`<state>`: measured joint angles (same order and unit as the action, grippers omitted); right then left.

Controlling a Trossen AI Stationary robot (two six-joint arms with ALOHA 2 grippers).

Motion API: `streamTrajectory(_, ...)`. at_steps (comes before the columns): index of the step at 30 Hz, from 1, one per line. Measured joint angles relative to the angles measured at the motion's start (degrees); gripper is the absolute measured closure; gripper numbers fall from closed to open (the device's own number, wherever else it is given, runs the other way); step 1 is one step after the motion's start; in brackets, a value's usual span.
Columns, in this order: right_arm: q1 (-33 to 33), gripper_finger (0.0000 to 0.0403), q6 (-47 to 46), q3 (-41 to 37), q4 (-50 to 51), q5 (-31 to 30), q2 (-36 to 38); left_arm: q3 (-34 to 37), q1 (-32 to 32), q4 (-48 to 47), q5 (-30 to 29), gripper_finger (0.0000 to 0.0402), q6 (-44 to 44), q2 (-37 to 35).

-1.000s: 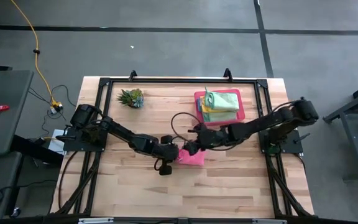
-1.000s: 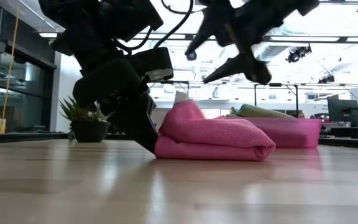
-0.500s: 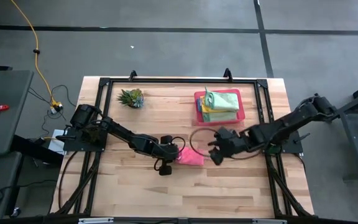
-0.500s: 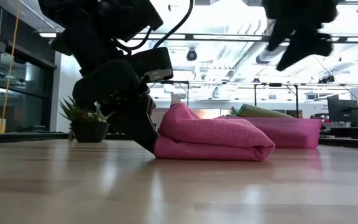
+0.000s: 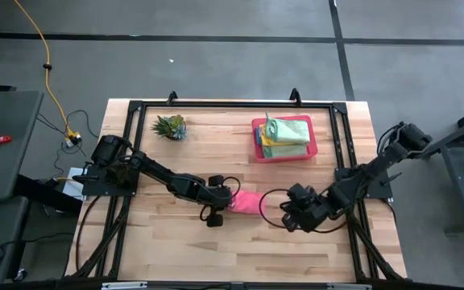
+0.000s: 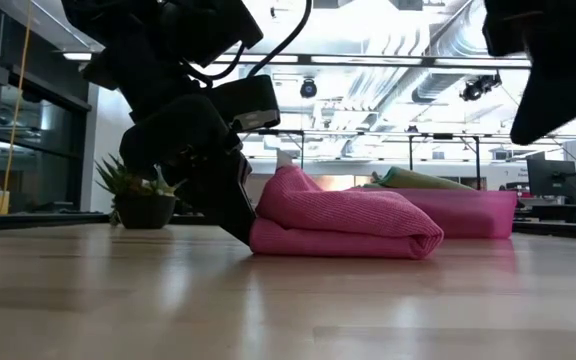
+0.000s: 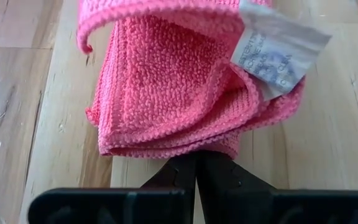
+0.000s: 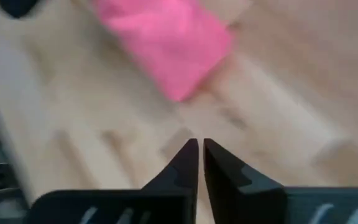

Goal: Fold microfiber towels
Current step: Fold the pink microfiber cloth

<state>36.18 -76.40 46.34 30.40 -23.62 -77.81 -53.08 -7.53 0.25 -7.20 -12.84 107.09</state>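
Observation:
A pink microfiber towel [image 5: 248, 203] lies folded in several layers near the table's middle, with a white label [image 7: 279, 50] sticking up at its left end. My left gripper [image 5: 231, 200] is shut, slanting down at that end [image 6: 246, 237]. My right gripper [image 5: 287, 219] is shut on nothing. It hangs above bare wood to the right of the towel, nearer the front edge, and the towel [image 8: 166, 43] lies beyond its fingertips [image 8: 197, 149]. More folded towels [image 5: 287, 130], green and yellow, lie stacked in a pink tray [image 5: 258, 141]. My left gripper meets the pink towel's left end [image 7: 197, 148] where its stacked folded edges lie on the table. The shut fingers slant down from the table's left. I cannot tell whether any cloth is caught between the tips. The towel rests flat on the wood.
The pink tray [image 6: 473, 215] stands at the far right of the table. A small spiky plant [image 5: 170, 126] stands at the far left. Black frame rails [image 5: 232, 105] run along the far edge and both sides. Bare wood lies along the front.
My right gripper has drawn away from over the pink towel toward the table's right and near edge. It has rolled as it went, and its spread fingers have come together. The towel lies folded as before, and my left gripper has kept still.

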Motion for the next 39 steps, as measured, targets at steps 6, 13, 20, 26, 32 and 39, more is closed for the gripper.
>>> streamTrajectory(6, -0.65, 0.0399, 2.51, -11.68, -31.72, -2.57, 1.08, 0.00, 0.00, 0.04, 0.00, 0.0401, 0.38, 0.01)
streamTrajectory(13, -7.13, 0.0402, 29.39, -11.90, -47.79, 3.57, 1.10, 0.00, 0.02, 0.44, -0.11, 0.0401, 4.04, 0.02)
streamTrajectory(20, -14.98, 0.0402, 47.82, -8.82, -39.13, 16.92, 1.08, 0.00, 0.02, 1.05, -0.13, 0.0401, 3.40, 0.02)
streamTrajectory(26, -21.70, 0.0403, 55.37, -8.63, -33.99, 22.12, 1.06, 0.00, 0.02, 1.27, -1.11, 0.0401, 2.54, 0.02)
streamTrajectory(32, -25.98, 0.0403, 60.72, -8.56, -33.39, 29.87, 0.60, 0.00, 0.02, 1.31, -2.03, 0.0401, 2.54, 0.02)
streamTrajectory(39, -27.59, 0.0403, 65.09, -8.50, -39.45, 32.73, -8.58, 0.00, 0.02, 1.50, -4.56, 0.0401, 2.52, 0.02)
